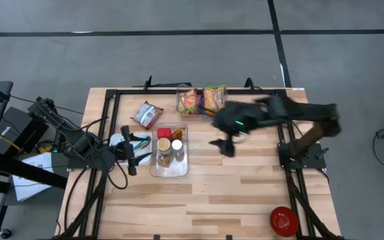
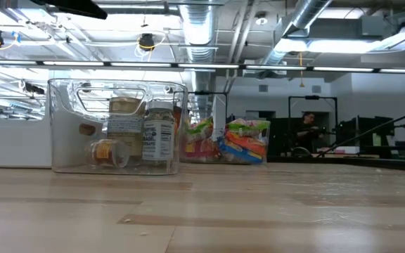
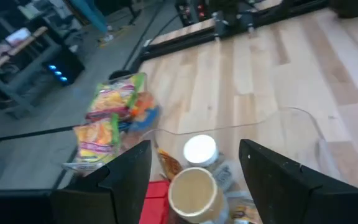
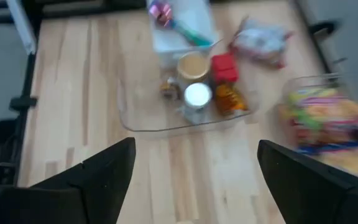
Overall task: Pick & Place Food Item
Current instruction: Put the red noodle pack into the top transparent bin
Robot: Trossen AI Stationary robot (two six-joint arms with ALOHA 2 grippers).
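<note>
A clear bin point(image 1: 171, 153) stands on the table left of centre. It holds a tan-lidded jar point(image 3: 194, 194), a white-lidded jar point(image 3: 200, 150), a red box point(image 1: 165, 133) and an orange packet point(image 4: 230, 99). My left gripper point(image 1: 133, 152) stands open at the bin's left side, above its rim, with nothing between its fingers. My right gripper point(image 1: 224, 145) hangs open high over the table, right of the bin, and holds nothing. Colourful snack bags point(image 1: 203, 100) sit at the far edge. A silver-and-red packet point(image 1: 147, 115) lies far left of the bin.
A red bowl point(image 1: 283, 221) sits at the near right corner. Bare wood point(image 1: 212, 200) spreads along the near side and between the bin and the right arm's base point(image 1: 305, 155). The snack bags stand in a clear container point(image 4: 309, 84). Cables hang off the table's left side.
</note>
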